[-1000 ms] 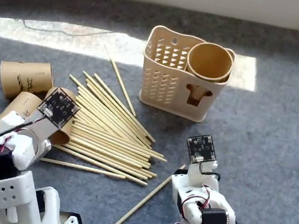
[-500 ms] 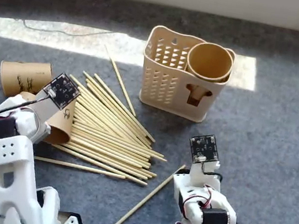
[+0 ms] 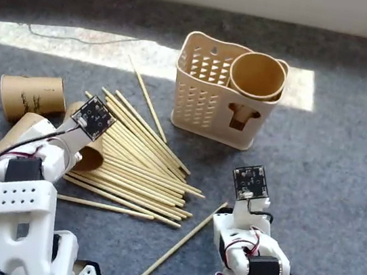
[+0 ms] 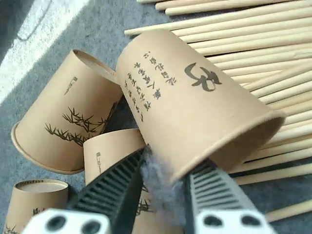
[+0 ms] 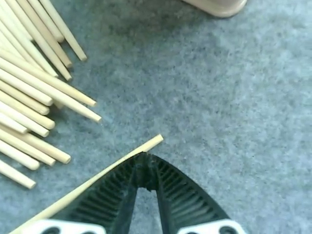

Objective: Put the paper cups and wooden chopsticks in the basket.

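Over the last second the left arm [image 3: 26,184] had swung across toward the chopstick heap [image 3: 139,159], and the lying paper cup [image 3: 89,155] at its tip had shifted with it. The right arm [image 3: 246,249] had barely stirred.

The left gripper [image 4: 168,168] had its jaws parted, with grey carpet showing in the gap between them. Its fingertips [image 4: 139,161] reached the lying paper cup [image 4: 195,107] at the open rim end, without clamping it. That cup lay on its side, partly over the edge of the chopstick heap [image 4: 243,44]. Its mouth faced back toward the left arm. Just behind it, three spare cups [image 4: 63,126] lay on their sides in a loose cluster on the carpet. In the high view, two of the spare cups [image 3: 30,97] lay beside the heap, on the side away from the basket.

The right gripper [image 5: 145,163] had its jaws pressed together at the tips and held nothing. It hung just over the end of a lone chopstick [image 5: 97,180], which ran slantwise under one finger and lay flat on the carpet [image 5: 219,97]. From above, the lone chopstick [image 3: 178,246] lay apart from the heap, close beside the right arm. The ends of the chopstick heap [image 5: 29,97] fanned out nearby.

Farther off, the basket [image 3: 207,93] stood upright on the carpet [image 3: 330,165] beyond the heap. A nested cup [image 3: 257,76] sat upright in one end of it. A single stick [image 3: 146,98] lay aslant between the heap and the basket.
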Motion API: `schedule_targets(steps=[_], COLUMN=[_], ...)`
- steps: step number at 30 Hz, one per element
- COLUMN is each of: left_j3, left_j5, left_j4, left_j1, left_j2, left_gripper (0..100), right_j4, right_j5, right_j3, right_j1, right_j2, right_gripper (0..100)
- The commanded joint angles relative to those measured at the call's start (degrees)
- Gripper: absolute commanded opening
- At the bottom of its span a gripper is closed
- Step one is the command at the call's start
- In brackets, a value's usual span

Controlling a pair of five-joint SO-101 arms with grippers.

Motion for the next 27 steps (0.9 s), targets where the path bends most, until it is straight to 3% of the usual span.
schedule_targets(steps=[1, 5, 10, 18, 27], left_j3=[-0.31, -0.48, -5.76, -18.07, -31.87], left_j5=[0.79, 1.49, 7.74, 18.02, 28.13], left_j4=[4.4, 12.4, 20.75, 26.99, 31.12], left_j1=[2.07, 3.12, 2.95, 3.38, 12.44], left_j2=[-7.78, -17.01, -24.92, -25.19, -18.42], left_gripper=[3, 1, 1, 1, 1], right_j4=[0.31, 0.31, 0.4, 0.4, 0.22], right_j5=[-0.18, -0.18, -0.26, -0.26, -0.26], right_j3=[5.58, 5.58, 5.58, 5.58, 5.58], right_j1=[0.66, 0.66, 0.66, 0.75, 3.74], right_j2=[-0.4, -0.4, -0.4, -0.4, -0.4], right_gripper=[0.5, 0.5, 0.5, 0.5, 0.5])
